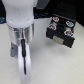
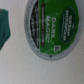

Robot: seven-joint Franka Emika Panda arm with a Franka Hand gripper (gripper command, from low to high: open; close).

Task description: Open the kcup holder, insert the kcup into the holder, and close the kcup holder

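1. Pale grey and smooth, the surface (image 1: 60, 65) carries little here, and a dark area lies along its far edge.

2. On the exterior view's right stands the kcup holder (image 1: 61, 29), a black boxy unit. Its drawer looks pulled out, since rows of reddish-white pods (image 1: 62, 25) show from above. I judge the opening step done, so a free slot can take the pod.

3. A pale rectangular handle (image 1: 59, 40) sits on the near front of the holder, a plain flat tab for pulling or pushing the drawer.

4. Near the exterior view's left, the arm's white cylindrical wrist (image 1: 21, 17) with a metallic band hangs over the surface, well apart from the holder. The hand (image 1: 23, 62) points down and toward the near side.

5. Whether the hand is clenched or released I cannot tell; its tips blur into the pale surface.

6. In the wrist view the kcup (image 2: 52, 26) fills much of the frame: a round foil lid, bright green with white lettering and a pale rim. It seems to lie lid-up on the surface just under the camera, presumably lined up for a grasp.

7. A dark teal shape (image 2: 5, 27) at the edge of the wrist view is too blurred to name.
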